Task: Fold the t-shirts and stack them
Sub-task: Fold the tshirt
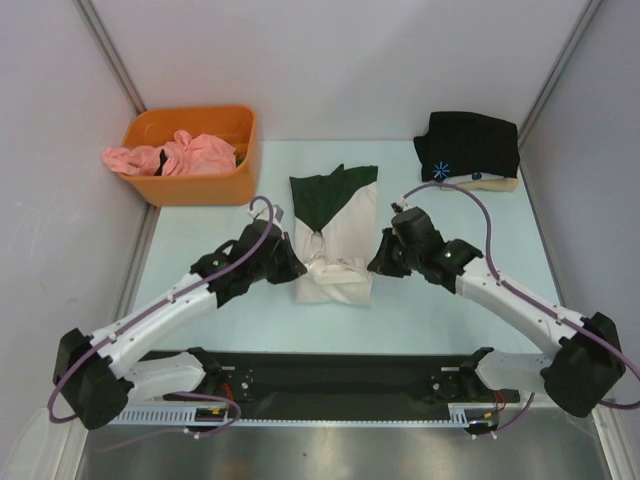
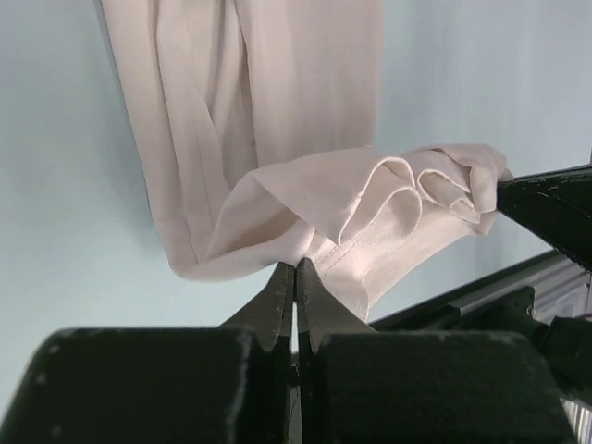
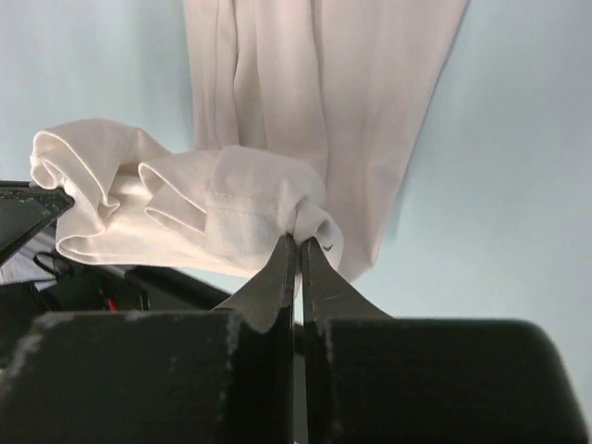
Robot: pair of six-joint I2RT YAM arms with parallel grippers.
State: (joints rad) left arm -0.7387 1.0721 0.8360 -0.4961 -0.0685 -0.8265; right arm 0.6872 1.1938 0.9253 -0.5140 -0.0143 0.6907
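Cream t-shirt [image 1: 335,235] w/ dark green collar + sleeves is lying at ctr of the light blue counter [image 1: 450,320]. It's folded lengthwise into a narrow strip, collar end pointing to the far side. Left end effector [image 2: 295,266] is pinching the near-left corner of the hem, jaws closed tight on the cloth w/ no gap showing. Right end effector [image 3: 298,239] is doing the same on the near-right corner, jaws pressed together on a small bunch of fabric. The hem edge btwn the two is bunching in loose ripples and sitting raised above the counter; the rest of the shirt is lying flat. Black t-shirt [image 1: 468,148] w/ small blue mark is sitting folded at far right, on top of a beige one [image 1: 495,184]. Pink t-shirts [image 1: 175,155] are lying crumpled in an orange bin [image 1: 200,188] at far left, well apart from the cream one.
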